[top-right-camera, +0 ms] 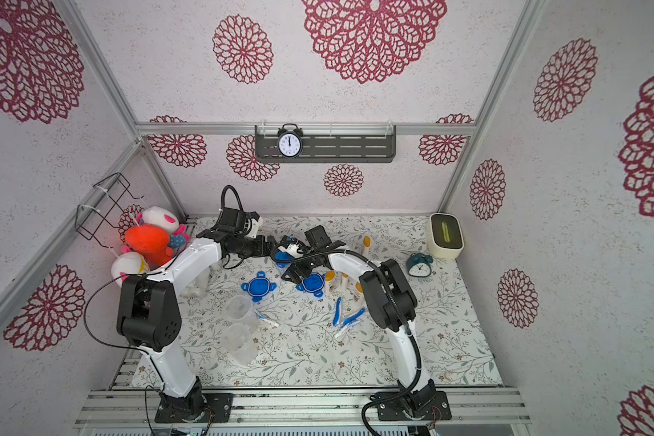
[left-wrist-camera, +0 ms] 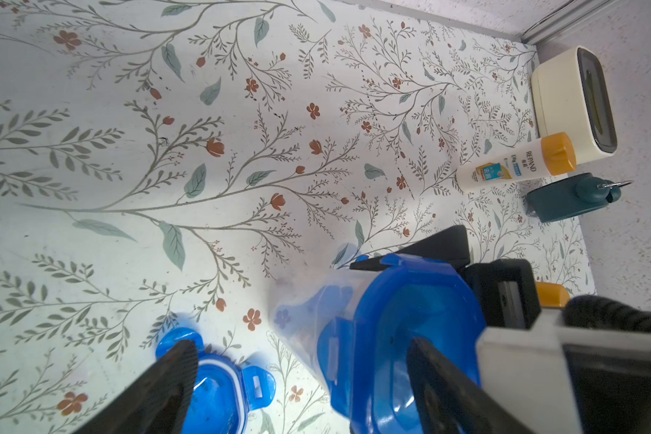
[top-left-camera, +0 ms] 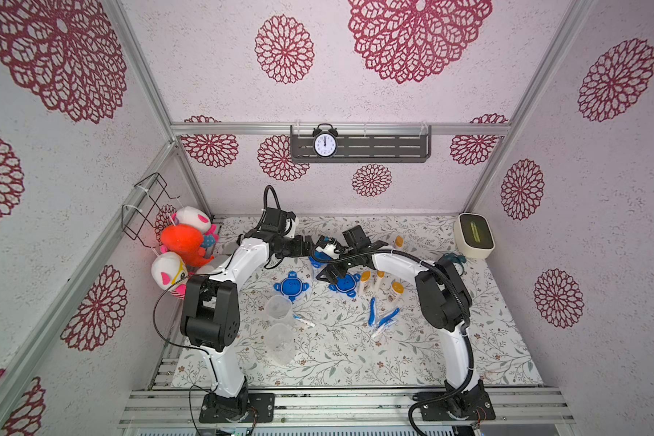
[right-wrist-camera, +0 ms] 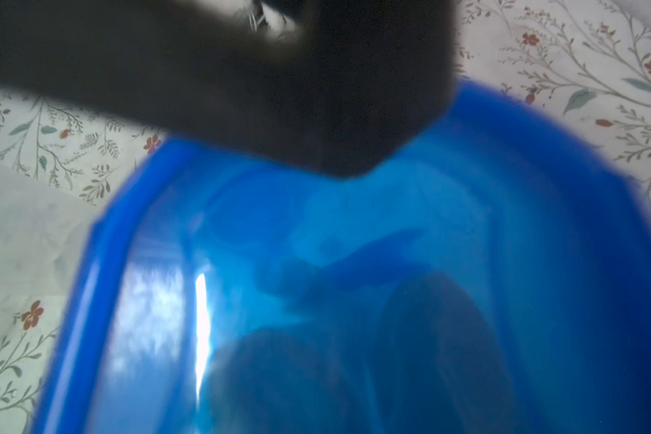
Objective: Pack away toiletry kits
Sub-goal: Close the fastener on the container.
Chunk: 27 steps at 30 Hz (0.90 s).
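A clear cup with a blue lid lies tilted at the middle back, between both grippers. My left gripper is open, one finger in front of that lid, the other over a loose blue lid. My right gripper stands wide around the lid, which fills the blurred right wrist view; contact is unclear. Another loose lid and two lidless cups lie on the mat. Orange-capped bottles, blue toothbrushes and a toothpaste tube are scattered to the right.
Plush toys pile up at the left wall under a wire basket. A cream box and a teal clock sit at the back right. One bottle stands apart near the back. A shelf with a black clock hangs above.
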### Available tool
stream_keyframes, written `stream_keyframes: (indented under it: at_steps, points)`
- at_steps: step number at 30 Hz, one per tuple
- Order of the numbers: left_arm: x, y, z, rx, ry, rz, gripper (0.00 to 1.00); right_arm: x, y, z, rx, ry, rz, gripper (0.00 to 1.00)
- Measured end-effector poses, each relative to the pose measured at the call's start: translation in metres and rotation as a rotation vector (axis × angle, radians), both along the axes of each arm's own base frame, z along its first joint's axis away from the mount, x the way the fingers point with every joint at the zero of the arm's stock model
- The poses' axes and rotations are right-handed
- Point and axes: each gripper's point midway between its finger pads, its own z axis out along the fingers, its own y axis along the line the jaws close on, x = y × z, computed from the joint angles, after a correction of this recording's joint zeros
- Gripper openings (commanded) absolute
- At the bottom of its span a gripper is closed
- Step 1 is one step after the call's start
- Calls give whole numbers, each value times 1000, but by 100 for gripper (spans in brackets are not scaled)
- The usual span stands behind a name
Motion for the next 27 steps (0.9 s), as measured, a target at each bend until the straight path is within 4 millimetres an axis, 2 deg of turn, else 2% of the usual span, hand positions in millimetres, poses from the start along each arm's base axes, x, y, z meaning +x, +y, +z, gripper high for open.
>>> stream_keyframes:
  at_steps: [4,10,14,18,27]
  points:
    - [0,0,-3,4,6,1,91,-9,-14,12,-4,-18,-10,99]
    - [1,0,-1,6,3,0,91,-9,-32,54,34,-84,-47,99]
    - [2,0,1,4,-2,0,94,-3,-35,74,68,-110,-82,99]
    - [3,0,4,-2,-11,5,99,0,-31,81,89,-116,-120,99]
    - [-8,3,49,-44,-121,28,100,8,-15,94,120,-114,-215,99]
